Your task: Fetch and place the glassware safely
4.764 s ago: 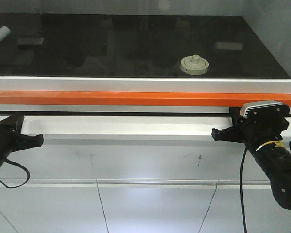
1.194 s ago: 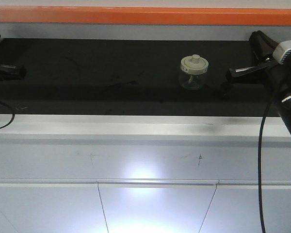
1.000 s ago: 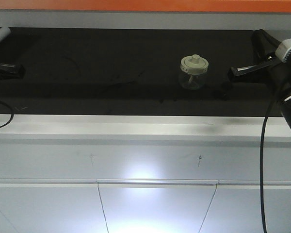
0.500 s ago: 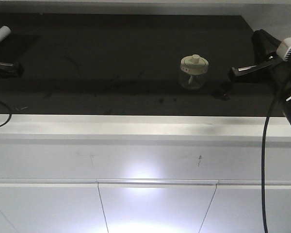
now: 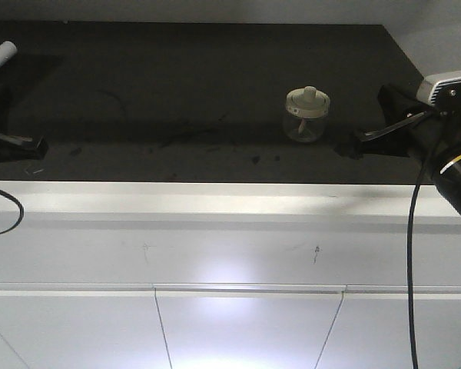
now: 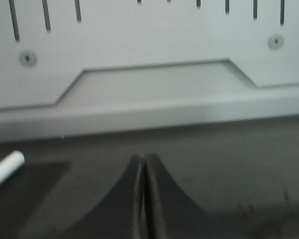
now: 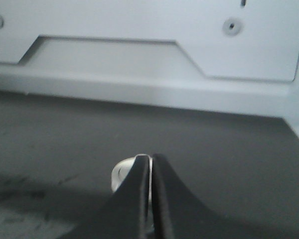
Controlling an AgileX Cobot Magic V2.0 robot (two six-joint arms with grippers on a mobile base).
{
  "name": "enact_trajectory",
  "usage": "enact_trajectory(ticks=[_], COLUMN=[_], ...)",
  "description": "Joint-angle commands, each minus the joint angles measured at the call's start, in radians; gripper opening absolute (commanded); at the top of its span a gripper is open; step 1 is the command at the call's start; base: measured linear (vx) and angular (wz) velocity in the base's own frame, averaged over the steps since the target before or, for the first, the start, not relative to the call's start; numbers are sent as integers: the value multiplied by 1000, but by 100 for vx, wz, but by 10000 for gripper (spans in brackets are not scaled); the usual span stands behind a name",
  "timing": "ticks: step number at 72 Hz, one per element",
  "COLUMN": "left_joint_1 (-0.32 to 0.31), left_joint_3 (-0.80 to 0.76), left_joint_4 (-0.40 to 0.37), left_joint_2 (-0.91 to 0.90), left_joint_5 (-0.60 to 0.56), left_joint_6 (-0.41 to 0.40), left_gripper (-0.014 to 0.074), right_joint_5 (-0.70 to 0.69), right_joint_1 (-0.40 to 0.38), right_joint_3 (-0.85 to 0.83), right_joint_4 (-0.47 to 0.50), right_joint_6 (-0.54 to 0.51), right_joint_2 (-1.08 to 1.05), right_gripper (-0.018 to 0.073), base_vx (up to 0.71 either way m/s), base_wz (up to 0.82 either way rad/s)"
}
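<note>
The glassware (image 5: 306, 114), a small squat clear jar with a cream-white knobbed lid, stands upright on the black work surface (image 5: 177, 77), right of centre. My right gripper (image 5: 360, 137) hovers just right of it, a short gap away, with its jaws pressed together and nothing held. In the right wrist view the jar's lid (image 7: 120, 177) peeks out from behind the shut right gripper (image 7: 150, 158). My left gripper (image 5: 37, 144) sits at the far left of the surface, also shut and holding nothing; the left wrist view shows it (image 6: 143, 158) over bare dark surface.
A white cylindrical tube (image 5: 0, 58) lies at the far left rear, seen too as a white tube (image 6: 5, 169) in the left wrist view. A grey slotted back wall (image 6: 154, 59) closes the enclosure. A white ledge (image 5: 215, 201) borders the front edge.
The orange-edged sash has risen out of the picture, exposing the whole surface. My right gripper rose higher and edged left toward the jar. The left gripper rose higher at the left edge.
</note>
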Motion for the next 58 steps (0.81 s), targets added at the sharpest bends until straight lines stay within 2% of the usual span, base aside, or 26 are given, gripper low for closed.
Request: enact_trajectory(ticks=[1, 13, 42, 49, 58], left_joint_1=[0, 0, 0, 0, 0], left_joint_3=[18, 86, 104, 104, 104], left_joint_4=[-2, -3, -3, -3, -3], left_joint_2=[-33, -33, -32, -32, -32], left_joint_5=[-94, -144, -151, -151, -151], left_joint_6=[-28, -28, -27, -27, -27], left_gripper=[-7, -7, -7, -7, -7], right_joint_5=[-41, -32, -28, -28, -41], right_joint_1=[-1, -1, -1, -1, -1], right_joint_3=[-29, -29, -29, -29, -29], right_joint_4=[-82, -201, -208, -208, -208], right_joint_6=[41, 120, 122, 122, 119], right_joint_2=[-25, 14, 27, 35, 69], right_gripper=[-1, -1, 15, 76, 258], base_vx=[0, 0, 0, 0, 0], base_wz=[0, 0, 0, 0, 0])
